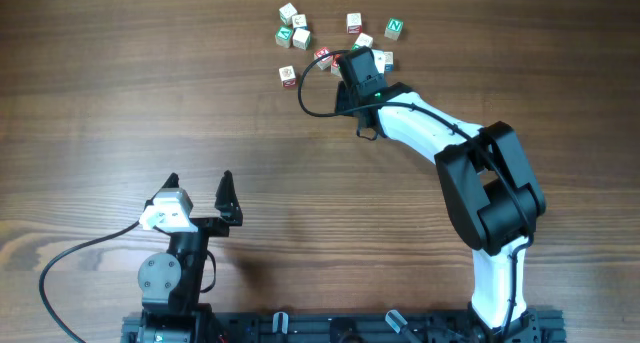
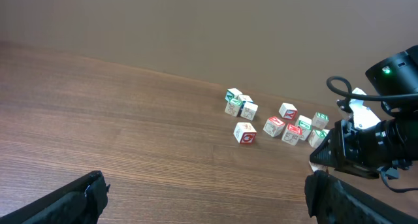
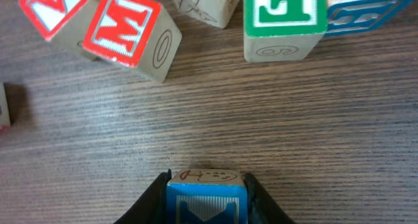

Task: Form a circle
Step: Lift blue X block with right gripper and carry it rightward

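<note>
You have the right gripper (image 3: 207,179) clenched on the blue-marked cube (image 3: 207,204) near the tabletop's far edge, apart from the two red-marked cubes (image 3: 127,31). Your left gripper (image 1: 199,177) stands released and empty by the near edge.

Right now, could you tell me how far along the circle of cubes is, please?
Done: nothing visibly; the wooden cubes lie in a loose scatter, no ring. In hand: the right gripper is closed on a blue-marked cube; the left gripper sits open, away from them. Left: presumably setting that cube with red-marked cubes as a circle.
</note>
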Motion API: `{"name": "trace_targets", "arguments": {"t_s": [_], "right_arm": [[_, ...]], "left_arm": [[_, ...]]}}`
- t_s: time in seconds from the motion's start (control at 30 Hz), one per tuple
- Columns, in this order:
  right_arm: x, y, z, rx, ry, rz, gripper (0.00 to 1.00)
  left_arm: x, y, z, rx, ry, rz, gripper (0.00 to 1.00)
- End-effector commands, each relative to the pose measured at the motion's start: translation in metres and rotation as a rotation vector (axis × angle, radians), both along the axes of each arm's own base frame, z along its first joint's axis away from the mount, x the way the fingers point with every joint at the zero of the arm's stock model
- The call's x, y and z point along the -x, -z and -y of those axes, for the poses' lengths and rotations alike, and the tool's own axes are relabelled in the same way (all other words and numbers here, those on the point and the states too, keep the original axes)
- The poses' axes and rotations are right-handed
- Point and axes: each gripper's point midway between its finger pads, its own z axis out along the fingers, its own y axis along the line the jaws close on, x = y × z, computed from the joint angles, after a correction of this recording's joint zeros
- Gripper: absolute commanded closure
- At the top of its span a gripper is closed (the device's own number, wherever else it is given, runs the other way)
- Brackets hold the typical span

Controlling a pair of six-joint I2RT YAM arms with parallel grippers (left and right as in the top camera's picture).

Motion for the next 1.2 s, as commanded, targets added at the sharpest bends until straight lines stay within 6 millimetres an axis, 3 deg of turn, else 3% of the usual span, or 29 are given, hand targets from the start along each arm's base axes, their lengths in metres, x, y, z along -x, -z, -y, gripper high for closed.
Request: {"name": "trace_targets", "arguments": {"t_s": [0.0, 0.13, 0.2, 0.27, 0.4, 0.6, 0.67, 0.8, 0.97, 1.07, 1.17], "right_arm": [[0.001, -0.005, 0.006, 0.013, 0.013, -0.008, 0.82], [0.007, -0.046, 0.036, 0.037, 0.109, 0.003, 0.82], [0.020, -0.074, 0.075, 0.050, 0.254, -0.025, 0.82], [0.031, -0.086, 0.106, 0.034, 0.371, -0.062, 0.82], [0.040, -0.078, 0.162, 0.048, 0.532, -0.125, 0.79], [0.048, -0.064, 0.216, 0.047, 0.675, -0.162, 0.75], [0.054, -0.050, 0.240, 0.034, 0.744, -0.170, 0.75], [0.064, -0.021, 0.250, 0.081, 0.665, -0.173, 0.72], [0.061, -0.010, 0.242, 0.070, 0.569, -0.158, 0.71], [0.071, 0.001, 0.236, 0.029, 0.583, -0.193, 0.70], [0.085, 0.011, 0.246, 0.097, 0.595, -0.215, 0.65]], "left_arm": [[0.000, 0.002, 0.002, -0.018, 0.016, 0.001, 0.00], [0.000, 0.002, 0.002, -0.018, 0.016, 0.001, 0.00], [0.000, 0.002, 0.002, -0.018, 0.016, 0.001, 0.00], [0.000, 0.002, 0.002, -0.018, 0.016, 0.001, 0.00], [0.000, 0.002, 0.002, -0.018, 0.016, 0.001, 0.00], [0.000, 0.002, 0.002, -0.018, 0.016, 0.001, 0.00], [0.000, 0.002, 0.002, -0.018, 0.016, 0.001, 0.00], [0.000, 0.002, 0.002, -0.018, 0.016, 0.001, 0.00], [0.000, 0.002, 0.002, -0.018, 0.016, 0.001, 0.00], [0.000, 0.002, 0.002, -0.018, 0.016, 0.001, 0.00], [0.000, 0.002, 0.002, -0.018, 0.016, 0.001, 0.00]]}}
